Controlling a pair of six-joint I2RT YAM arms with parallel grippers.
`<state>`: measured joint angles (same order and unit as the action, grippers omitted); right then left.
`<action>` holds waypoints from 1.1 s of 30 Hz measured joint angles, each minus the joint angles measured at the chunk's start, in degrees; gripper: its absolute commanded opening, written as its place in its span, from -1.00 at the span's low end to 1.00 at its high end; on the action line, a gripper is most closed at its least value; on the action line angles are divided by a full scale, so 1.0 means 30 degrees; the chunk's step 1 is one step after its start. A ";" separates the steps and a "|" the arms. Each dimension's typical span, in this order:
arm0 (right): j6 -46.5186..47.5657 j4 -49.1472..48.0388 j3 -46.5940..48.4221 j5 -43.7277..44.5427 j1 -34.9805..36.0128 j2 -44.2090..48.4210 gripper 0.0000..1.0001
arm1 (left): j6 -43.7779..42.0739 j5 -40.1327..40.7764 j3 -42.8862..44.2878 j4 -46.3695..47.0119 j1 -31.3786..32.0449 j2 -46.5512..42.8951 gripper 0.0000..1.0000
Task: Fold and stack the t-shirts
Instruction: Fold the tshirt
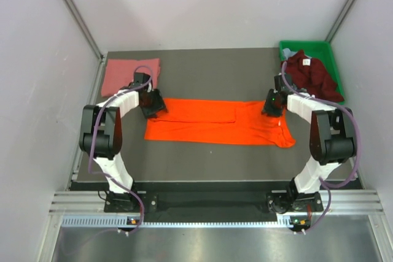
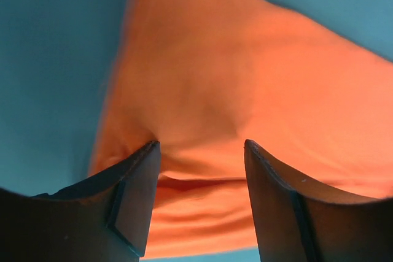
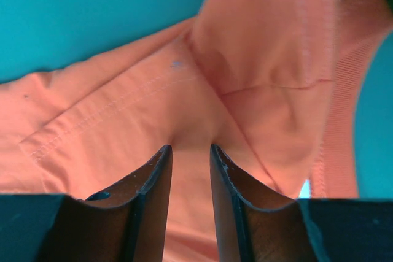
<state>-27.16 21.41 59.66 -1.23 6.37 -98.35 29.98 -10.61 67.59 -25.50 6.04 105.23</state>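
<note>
The bright orange t-shirt (image 1: 215,122) lies flat across the middle of the table, folded into a long band. My left gripper (image 1: 153,105) stands at its far left corner, open wide (image 2: 201,145), tips pressed into the orange cloth (image 2: 215,78), which creases between them. My right gripper (image 1: 272,104) is at the far right end near the collar. Its jaws (image 3: 190,148) stand narrow, with nothing pinched between the tips. A salmon pink t-shirt (image 1: 130,73) lies folded at the back left. A dark maroon t-shirt (image 1: 313,75) is heaped in the bin over a pale blue-grey one (image 1: 293,53).
The green plastic bin (image 1: 325,48) sits at the back right corner of the dark mat. Pale walls close in on the left, back and right. The arms' bases stand on the metal rail at the near edge (image 1: 209,204).
</note>
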 measured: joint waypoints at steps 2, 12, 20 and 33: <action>0.0233 -0.0328 0.0000 -0.0087 0.0248 -0.0168 -0.35 | 0.0175 0.0984 -0.0117 0.0000 0.0000 -0.0168 0.25; 0.2535 -0.1333 0.0415 -0.1078 0.1093 -0.1064 -0.31 | 0.1399 0.4175 -0.0845 0.0000 0.0197 -0.0765 0.23; 0.3417 -0.1705 0.1297 -0.2011 0.1683 -0.1902 -0.28 | 0.2149 0.6674 -0.2914 -0.0466 0.0153 -0.2623 0.23; 0.3730 -0.1785 0.3534 -0.2732 0.3206 -0.3614 -0.32 | 0.3519 0.8298 -0.5566 -0.3038 -0.0095 -0.6171 0.23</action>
<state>-15.97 16.05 70.26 -9.43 15.99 -109.19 40.53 14.28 50.89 -34.61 5.76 86.72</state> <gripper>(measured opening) 0.354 0.617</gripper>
